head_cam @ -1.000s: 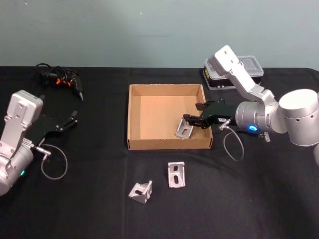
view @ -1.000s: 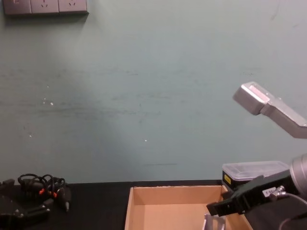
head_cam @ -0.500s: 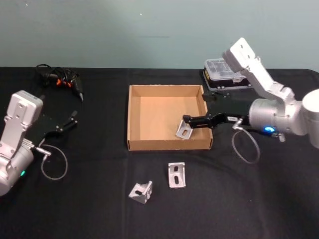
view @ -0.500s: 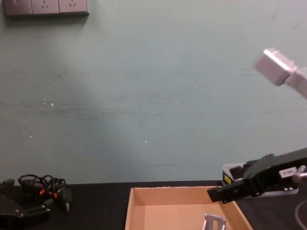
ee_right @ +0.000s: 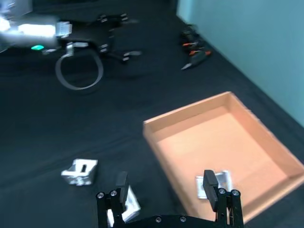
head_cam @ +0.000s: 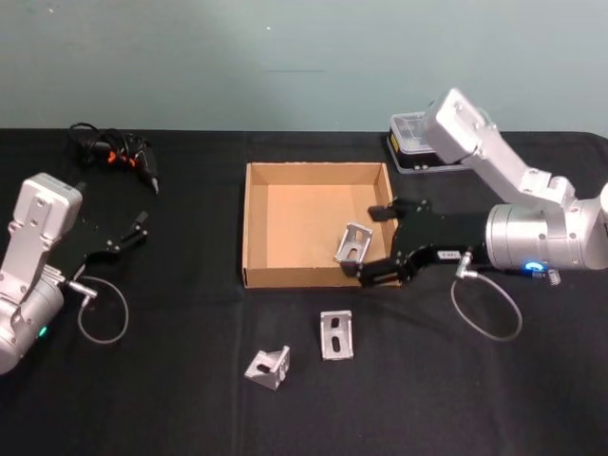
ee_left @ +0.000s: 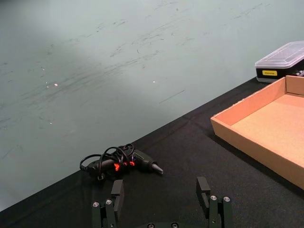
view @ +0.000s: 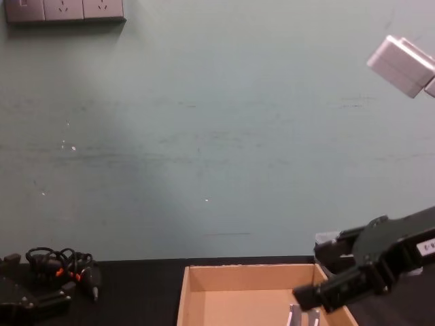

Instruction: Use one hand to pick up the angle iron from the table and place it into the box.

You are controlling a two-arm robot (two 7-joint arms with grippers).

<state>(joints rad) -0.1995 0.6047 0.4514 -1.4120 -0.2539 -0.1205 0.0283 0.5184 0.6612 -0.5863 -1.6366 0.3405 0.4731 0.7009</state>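
A silver angle iron (head_cam: pixel 352 242) lies inside the tan cardboard box (head_cam: pixel 313 276), near its front right corner. My right gripper (head_cam: pixel 375 244) hovers open just to the right of it, over the box's right wall, with nothing between its fingers. The right wrist view shows the same angle iron (ee_right: pixel 213 183) in the box (ee_right: pixel 185 114) beyond the open gripper (ee_right: pixel 165 186). Two more angle irons (head_cam: pixel 335 333) (head_cam: pixel 268 366) rest on the black table (head_cam: pixel 475 380) in front of the box. My left gripper (head_cam: pixel 128 237) stays parked, open, at the far left.
A black plastic case with a clear lid (head_cam: pixel 418 142) stands behind the right arm. A tangle of cable with a black tool (head_cam: pixel 114 152) lies at the back left. The chest view shows the right gripper (view: pixel 326 275) over the box's right end (view: pixel 251 285).
The right gripper has spread wide and drawn back toward the box's front right corner. The angle iron stays lying in the box. The left arm has not moved.
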